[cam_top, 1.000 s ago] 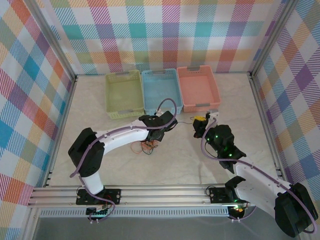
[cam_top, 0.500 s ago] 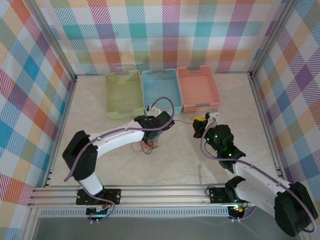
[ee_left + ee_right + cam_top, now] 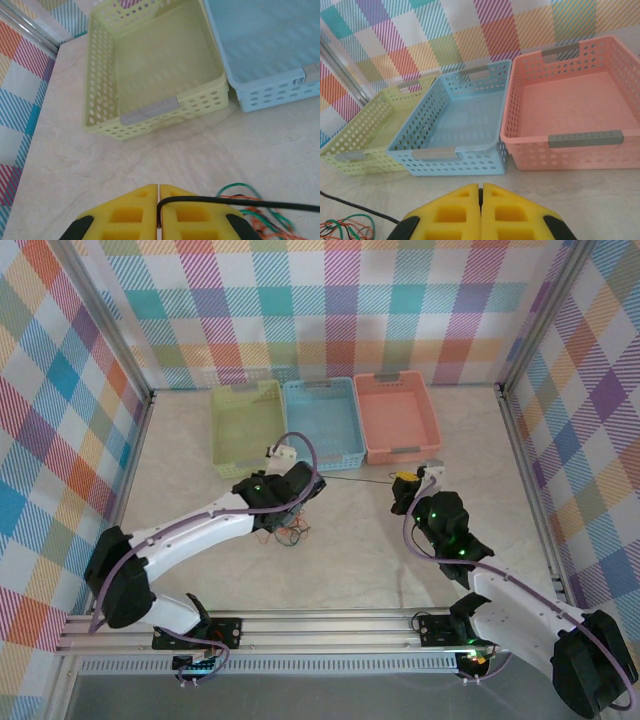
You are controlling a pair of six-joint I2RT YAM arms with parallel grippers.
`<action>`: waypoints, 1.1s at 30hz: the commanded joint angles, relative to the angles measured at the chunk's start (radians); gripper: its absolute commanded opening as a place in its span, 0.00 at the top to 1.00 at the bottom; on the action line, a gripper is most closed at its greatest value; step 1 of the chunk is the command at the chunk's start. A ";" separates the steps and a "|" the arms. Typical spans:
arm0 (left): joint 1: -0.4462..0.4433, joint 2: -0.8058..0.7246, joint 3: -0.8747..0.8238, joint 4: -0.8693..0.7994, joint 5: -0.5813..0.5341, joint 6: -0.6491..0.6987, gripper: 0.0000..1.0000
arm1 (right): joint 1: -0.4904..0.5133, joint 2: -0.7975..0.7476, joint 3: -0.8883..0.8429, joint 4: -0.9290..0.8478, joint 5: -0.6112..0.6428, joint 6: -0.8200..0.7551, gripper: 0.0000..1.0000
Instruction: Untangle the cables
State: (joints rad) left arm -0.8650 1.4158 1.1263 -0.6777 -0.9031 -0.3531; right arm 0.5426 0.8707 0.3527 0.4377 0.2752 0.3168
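Observation:
A black cable runs taut across the table between my two grippers. My left gripper is shut on one end, and the black cable leads off to the right over its yellow finger. Beside it lies a loose tangle of green and orange cables, seen from above as the tangle just below my left gripper. My right gripper is shut on the black cable's other end, its yellow fingers pressed together. The black cable and the tangle show at its lower left.
Three baskets stand side by side at the back: a yellow-green basket, a blue basket and a pink basket. Plaid walls and metal rails close in the table on all sides.
My left gripper has closed on the black cable, and the left arm has swung left, drawing the cable straight. The right arm has stayed put.

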 commanded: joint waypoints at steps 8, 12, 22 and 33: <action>0.029 -0.257 -0.127 0.091 -0.117 -0.047 0.90 | -0.036 -0.027 -0.028 -0.039 0.143 0.047 1.00; 0.029 -0.338 -0.176 0.157 -0.084 -0.031 0.90 | -0.045 -0.021 -0.032 -0.037 0.139 0.062 1.00; 0.027 -0.511 -0.287 0.352 0.141 0.044 0.90 | -0.047 -0.011 -0.026 -0.027 0.100 0.060 1.00; 0.027 -0.404 -0.144 0.305 0.501 0.052 1.00 | -0.047 0.043 0.008 0.008 -0.084 0.011 0.98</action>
State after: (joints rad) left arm -0.8490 0.9874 0.9154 -0.3668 -0.5148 -0.3161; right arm 0.5030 0.9047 0.3393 0.4271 0.2485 0.3508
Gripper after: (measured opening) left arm 0.062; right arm 0.064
